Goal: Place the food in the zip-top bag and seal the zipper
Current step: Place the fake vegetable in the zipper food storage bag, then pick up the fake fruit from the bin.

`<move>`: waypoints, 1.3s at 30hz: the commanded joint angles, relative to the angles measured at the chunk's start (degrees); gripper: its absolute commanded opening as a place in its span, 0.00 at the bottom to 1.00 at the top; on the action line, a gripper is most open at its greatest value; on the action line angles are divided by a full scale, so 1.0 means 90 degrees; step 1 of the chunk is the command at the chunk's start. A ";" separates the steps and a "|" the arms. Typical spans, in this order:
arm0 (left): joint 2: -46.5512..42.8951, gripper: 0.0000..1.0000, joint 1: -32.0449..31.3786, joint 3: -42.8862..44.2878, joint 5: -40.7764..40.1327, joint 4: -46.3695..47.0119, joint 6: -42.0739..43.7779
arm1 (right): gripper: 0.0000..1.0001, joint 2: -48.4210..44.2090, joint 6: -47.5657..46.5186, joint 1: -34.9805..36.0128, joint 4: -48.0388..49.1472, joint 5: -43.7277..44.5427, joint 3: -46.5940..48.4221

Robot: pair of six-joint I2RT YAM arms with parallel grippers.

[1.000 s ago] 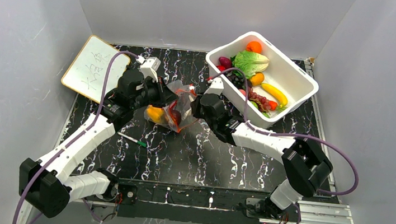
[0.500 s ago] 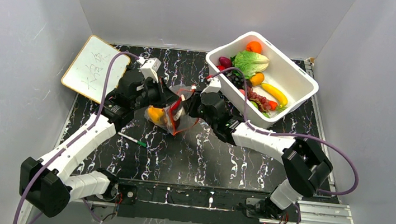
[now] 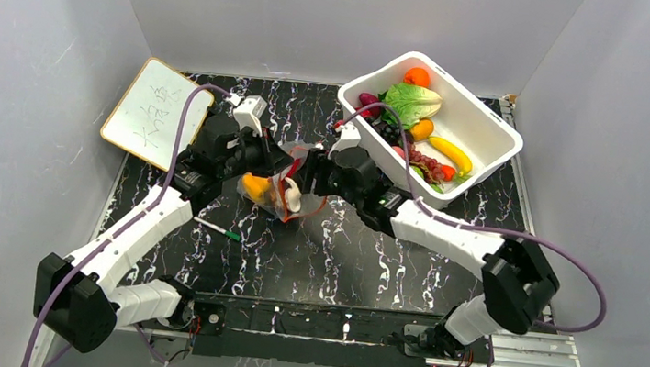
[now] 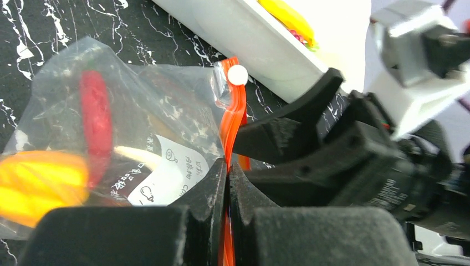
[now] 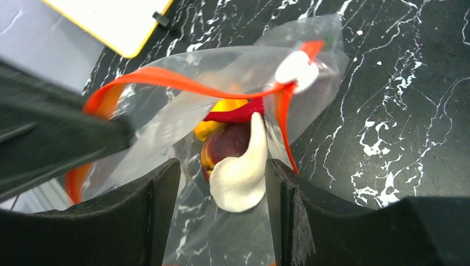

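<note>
The clear zip-top bag point(image 3: 277, 185) stands open mid-table between both grippers. My left gripper point(image 4: 228, 177) is shut on its red-orange zipper point(image 4: 233, 119) below the white slider point(image 4: 238, 75). A red chilli point(image 4: 95, 119) and a yellow-orange piece point(image 4: 39, 183) lie inside. My right gripper point(image 5: 221, 166) is open at the bag's mouth. A white piece of food point(image 5: 241, 177) lies between its fingers, over a dark red piece point(image 5: 230, 144), leaning on the right finger. The zipper point(image 5: 183, 80) arches open above them.
A white tub point(image 3: 493, 133) at the back right holds lettuce, an orange, a yellow piece and other food. A whiteboard point(image 3: 147, 110) leans at the back left. A green-and-white pen point(image 3: 219, 228) lies in front of the bag.
My right gripper has moved left over the bag's mouth and opened. The white piece now shows lower, in the bag's mouth. My left gripper still holds the zipper.
</note>
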 commanded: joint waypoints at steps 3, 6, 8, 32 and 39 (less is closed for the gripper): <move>-0.0093 0.00 -0.0029 -0.0120 -0.0322 0.0146 0.0443 | 0.56 -0.1081 -0.0943 0.0005 -0.1082 -0.0800 0.0492; -0.0120 0.00 -0.0024 -0.0114 -0.0435 0.0012 0.0657 | 0.56 -0.1471 -0.1229 -0.0004 -0.1519 -0.0717 0.0575; -0.0157 0.00 -0.0029 -0.0140 -0.0450 -0.0049 0.0822 | 0.55 -0.1645 -0.1371 -0.0014 -0.1698 -0.0535 0.0643; -0.0615 0.00 -0.0034 -0.0764 0.0888 0.0163 0.2142 | 0.58 0.0791 -0.2117 -0.3409 -0.2437 0.1418 0.2692; -0.0669 0.00 -0.0025 -0.0824 0.0818 0.0081 0.2266 | 0.59 0.1971 -0.1652 -0.4019 -0.2170 0.1357 0.3274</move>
